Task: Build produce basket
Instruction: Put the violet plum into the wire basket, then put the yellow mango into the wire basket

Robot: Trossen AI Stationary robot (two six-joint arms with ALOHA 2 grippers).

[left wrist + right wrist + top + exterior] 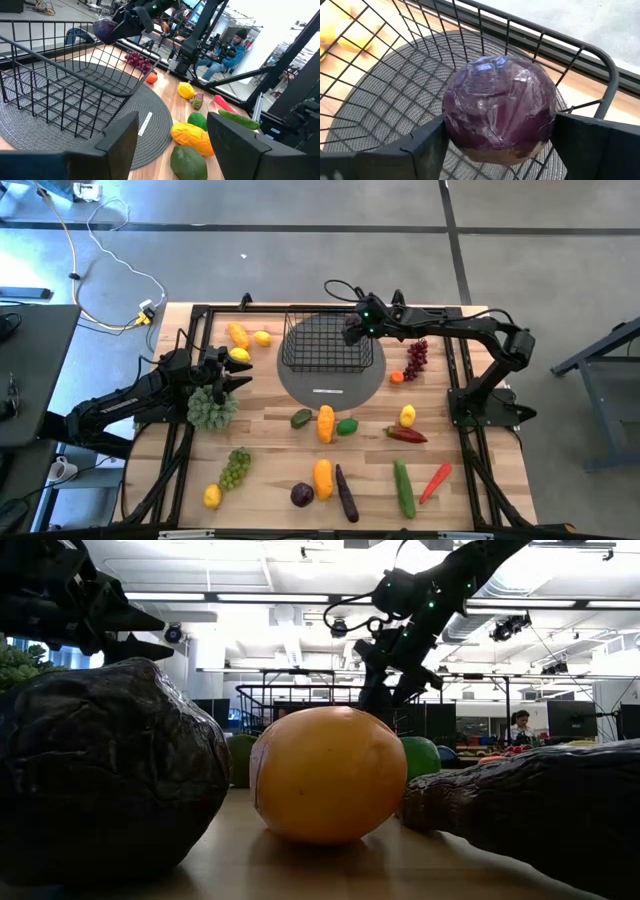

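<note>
Table [270, 480], basket [322, 345], half-hidden purple ball [500, 110]

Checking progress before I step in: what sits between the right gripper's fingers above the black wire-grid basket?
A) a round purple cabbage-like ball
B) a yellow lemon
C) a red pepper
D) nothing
A: the round purple ball fills the right gripper above the black wire-grid basket.

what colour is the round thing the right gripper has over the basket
Purple, with a shiny, crinkled skin. The ball shows best in the right wrist view, between the right gripper fingers above the basket.
</note>
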